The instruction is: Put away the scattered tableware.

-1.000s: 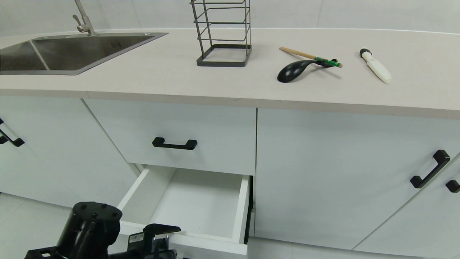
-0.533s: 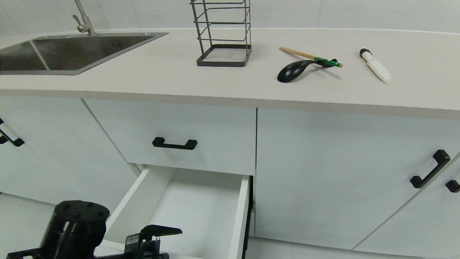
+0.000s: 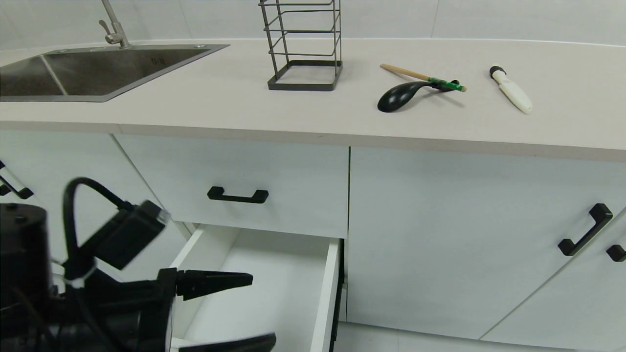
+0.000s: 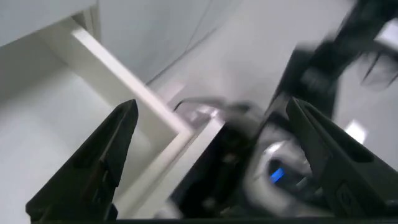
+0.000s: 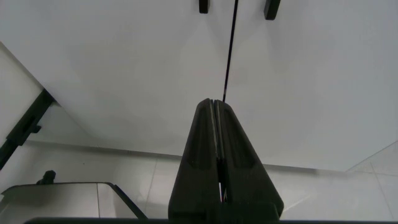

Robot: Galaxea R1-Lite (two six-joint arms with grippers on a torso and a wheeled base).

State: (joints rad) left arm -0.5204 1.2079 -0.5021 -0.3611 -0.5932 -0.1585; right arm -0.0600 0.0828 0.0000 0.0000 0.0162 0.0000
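Observation:
On the counter lie a black spoon (image 3: 398,96), a wooden chopstick with a green band (image 3: 423,77) propped on the spoon's handle, and a white knife with a black cap (image 3: 511,90) to their right. Below, the lower drawer (image 3: 328,293) stands pulled out with nothing inside. My left gripper (image 3: 263,309) is open at the drawer's front left corner, with nothing between its fingers. In the left wrist view the left gripper (image 4: 210,104) spreads wide beside the drawer's front edge (image 4: 124,68). My right gripper (image 5: 216,106) is shut and holds nothing, low in front of white cabinet doors.
A black wire rack (image 3: 303,46) stands at the middle back of the counter. A steel sink (image 3: 98,68) with a tap fills the back left. The upper drawer with a black handle (image 3: 237,195) is closed; cabinet doors with black handles (image 3: 585,236) are on the right.
The drawer slid further out. My left gripper then came off its front, rose and turned, and now stands wide open beside the drawer.

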